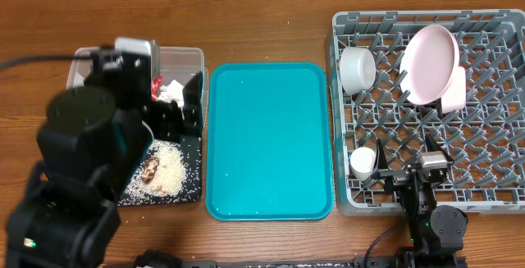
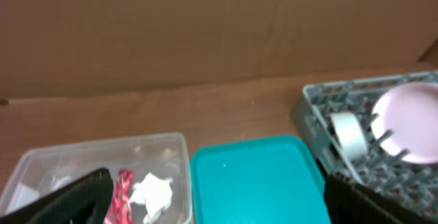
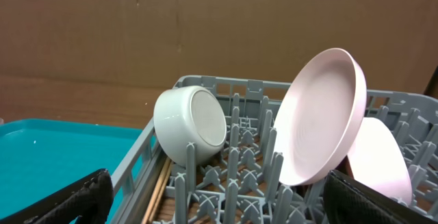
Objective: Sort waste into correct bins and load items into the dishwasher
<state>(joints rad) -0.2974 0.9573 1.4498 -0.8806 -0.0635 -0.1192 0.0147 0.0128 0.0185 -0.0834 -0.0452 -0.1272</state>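
The clear tub (image 1: 184, 53) at the left holds the red wrapper (image 1: 155, 84) and the white tissue (image 1: 172, 93). The black tray (image 1: 194, 188) in front of it holds brownish scraps with rice grains (image 1: 162, 174). The grey dish rack (image 1: 492, 188) holds the white bowl (image 1: 358, 69), pale pink plate (image 1: 431, 59), pink bowl (image 1: 454, 93) and white cup (image 1: 362, 163). Chopsticks (image 3: 159, 190) lie along its left wall. My left gripper (image 2: 226, 207) is open and empty above the tub. My right gripper (image 3: 222, 203) is open and empty at the rack's front edge (image 1: 414, 174).
The teal tray (image 1: 269, 141) lies between the bins and the rack, with nothing on it. The left arm's dark body (image 1: 78, 161) covers part of the black tray and the tub in the overhead view. A brown wall stands behind the table.
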